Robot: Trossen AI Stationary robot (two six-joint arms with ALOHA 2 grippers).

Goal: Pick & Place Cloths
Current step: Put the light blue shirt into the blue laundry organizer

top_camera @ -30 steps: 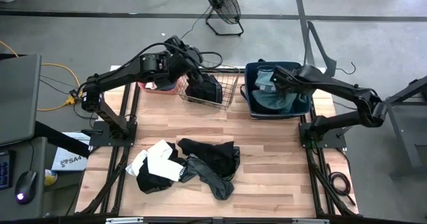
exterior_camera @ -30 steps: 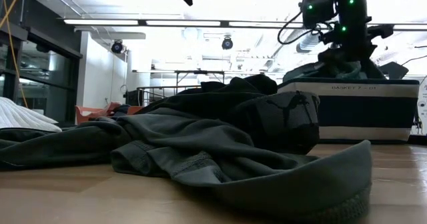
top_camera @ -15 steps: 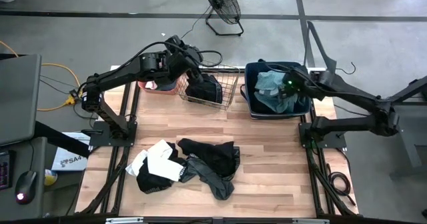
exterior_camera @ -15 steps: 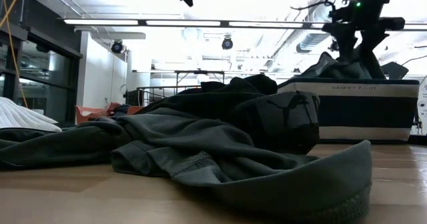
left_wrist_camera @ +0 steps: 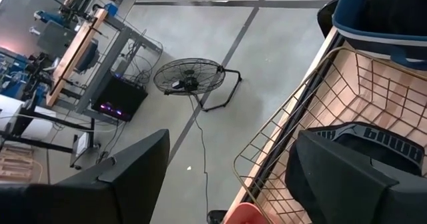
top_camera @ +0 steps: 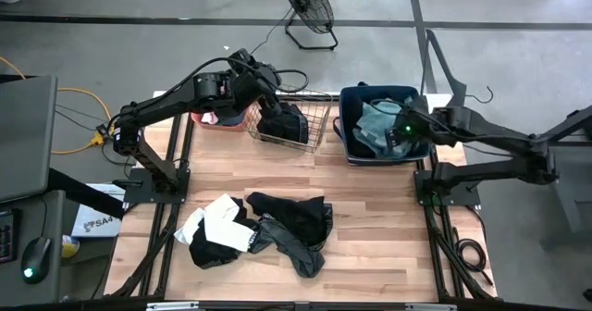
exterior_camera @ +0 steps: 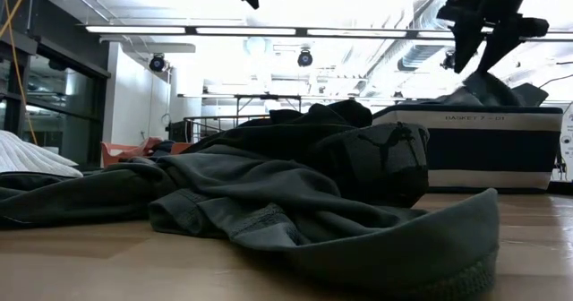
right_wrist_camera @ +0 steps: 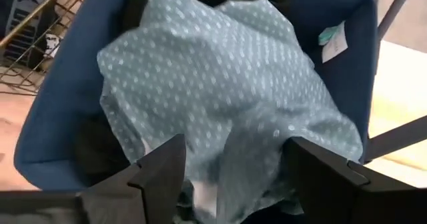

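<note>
A large teal dotted cloth [right_wrist_camera: 220, 84] lies crumpled in the dark blue bin [top_camera: 350, 130], over a dark piece. My right gripper [right_wrist_camera: 235, 147] hangs open above it, a raised fold of the cloth between its fingers; the low view shows the right gripper [exterior_camera: 483, 41] well above the bin [exterior_camera: 483, 149]. A black cloth [top_camera: 282, 124] lies in the wire basket [top_camera: 319, 117]. My left gripper [left_wrist_camera: 230, 144] is open over that basket's far left corner and holds nothing. Black cloths [top_camera: 296, 223] and a white-and-black cloth [top_camera: 217, 228] lie heaped on the table's near half.
A coral tub [top_camera: 217, 118] stands left of the wire basket at the table's far edge. A floor fan [top_camera: 307, 6] stands beyond the table. Bare wood [top_camera: 388, 237] lies right of the heap and between the heap and the containers.
My right gripper has risen out of the blue bin and drawn back a little toward the table's near edge. The teal cloth has stayed in the bin.
</note>
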